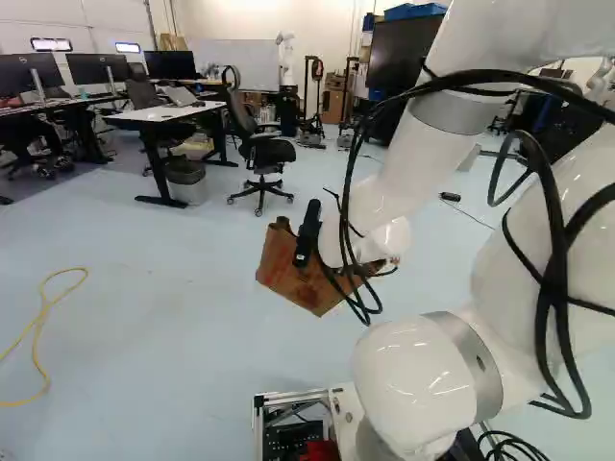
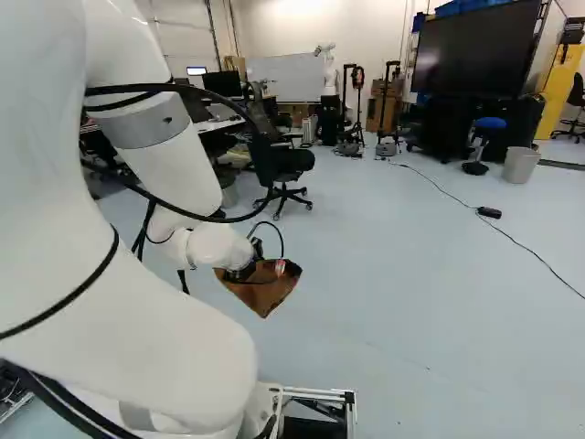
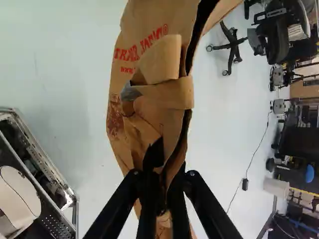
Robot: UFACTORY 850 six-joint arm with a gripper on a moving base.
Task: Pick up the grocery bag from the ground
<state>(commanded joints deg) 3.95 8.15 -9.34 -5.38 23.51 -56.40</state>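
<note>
Brown bag (image 3: 127, 82) with red print – a small patch at its fold looks grey, though that is hard to tell. Around the bag, pale blue floor (image 1: 173, 317); beside it, white arm (image 1: 408, 154), grey-banded; beyond it, black chair (image 1: 269, 152) – left of it, yellow cord (image 1: 43, 305).

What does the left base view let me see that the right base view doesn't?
Only the left base view shows the long yellow cable curving across the pale blue floor. Only the right base view shows the round whitish bin. Both show the brown paper bag, the glossy white arm and a black wheeled office chair.
</note>
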